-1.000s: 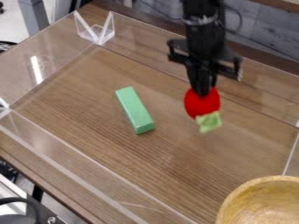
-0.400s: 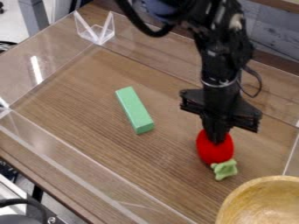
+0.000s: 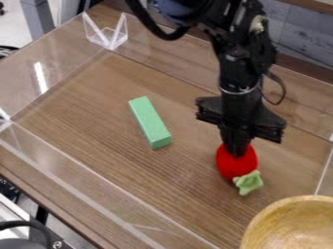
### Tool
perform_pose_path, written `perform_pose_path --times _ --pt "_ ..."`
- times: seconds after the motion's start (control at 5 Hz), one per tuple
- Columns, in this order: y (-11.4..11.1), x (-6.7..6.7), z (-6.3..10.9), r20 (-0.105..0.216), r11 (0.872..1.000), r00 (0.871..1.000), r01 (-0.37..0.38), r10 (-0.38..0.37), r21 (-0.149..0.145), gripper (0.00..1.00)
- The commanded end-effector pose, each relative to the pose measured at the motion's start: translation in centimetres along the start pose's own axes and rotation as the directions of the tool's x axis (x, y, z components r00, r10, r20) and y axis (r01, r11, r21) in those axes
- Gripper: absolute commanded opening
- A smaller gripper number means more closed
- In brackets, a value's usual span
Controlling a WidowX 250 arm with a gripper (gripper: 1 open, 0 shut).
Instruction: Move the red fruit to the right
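The red fruit (image 3: 236,164) is a small bright-red round toy with a pale green leafy cap (image 3: 248,182) pointing toward the front. It is low over or on the wooden table at the right. My gripper (image 3: 239,148) points straight down right on top of it, fingers shut on its upper part. The black arm rises behind it toward the top of the view. Whether the fruit rests on the wood cannot be told.
A long green block (image 3: 150,122) lies left of the fruit, well apart. Clear acrylic walls (image 3: 53,68) ring the wooden table. A round wooden bowl (image 3: 297,226) sits at the front right corner, close to the fruit.
The gripper carried the red fruit down and toward the front right, from mid-air to table level. In the last half second it has hardly moved.
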State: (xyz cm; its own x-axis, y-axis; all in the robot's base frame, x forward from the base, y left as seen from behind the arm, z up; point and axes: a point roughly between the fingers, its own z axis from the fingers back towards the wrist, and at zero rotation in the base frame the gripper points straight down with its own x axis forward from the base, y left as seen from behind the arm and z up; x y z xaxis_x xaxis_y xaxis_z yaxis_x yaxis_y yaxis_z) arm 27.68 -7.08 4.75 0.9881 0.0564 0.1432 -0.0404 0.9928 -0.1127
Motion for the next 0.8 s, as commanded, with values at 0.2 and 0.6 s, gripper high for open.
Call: perform_pose_path --times 0.2,0.6 --pt "1.8 2.4 2.1 0.063 0.998 0.996 -0.056 0.055 0.016 0.0" --pt "1.8 2.5 1.9 0.059 0.994 0.993 -0.103 0.101 0.035 0.0"
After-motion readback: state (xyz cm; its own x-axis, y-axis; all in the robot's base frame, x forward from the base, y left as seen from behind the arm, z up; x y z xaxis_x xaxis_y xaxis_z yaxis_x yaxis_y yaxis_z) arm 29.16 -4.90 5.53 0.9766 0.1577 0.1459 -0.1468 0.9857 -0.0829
